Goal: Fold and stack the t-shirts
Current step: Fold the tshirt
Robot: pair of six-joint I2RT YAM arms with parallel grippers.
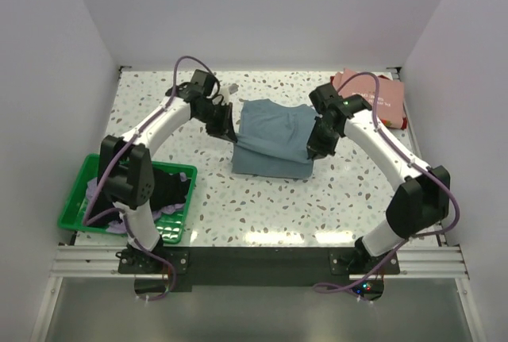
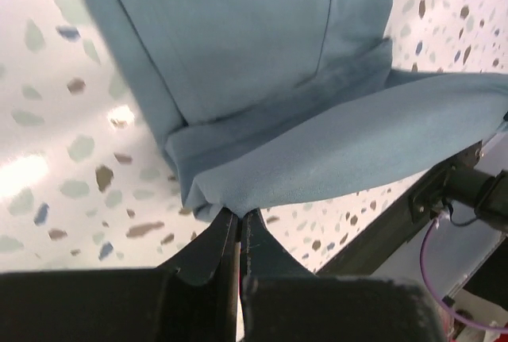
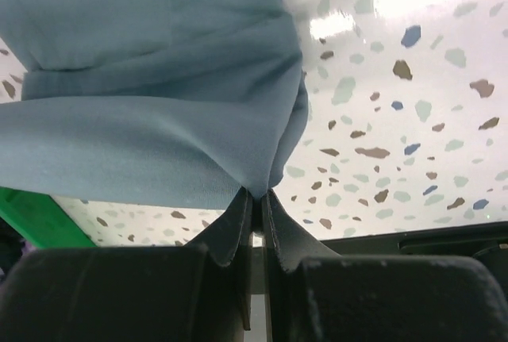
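The left gripper (image 2: 240, 215) and right gripper (image 3: 255, 195) clamp the half-folded grey-blue t-shirt (image 1: 270, 140); 1 pink t-shirt (image 1: 393, 100) lies beyond the right gripper; the basket (image 1: 71, 199) holds more.

centre t-shirt (image 1: 270, 140): on table (image 1: 317, 207) | basket (image 1: 75, 199): front-left, t-shirts (image 1: 171, 187) inside | corner t-shirt (image 1: 375, 97): rear-right

Nothing legible in any view — no words, brands, labels or numbers. The pink shirt (image 1: 393, 100), beyond and to the right of the right pincer (image 1: 310, 154), carries a small print — too small to read.
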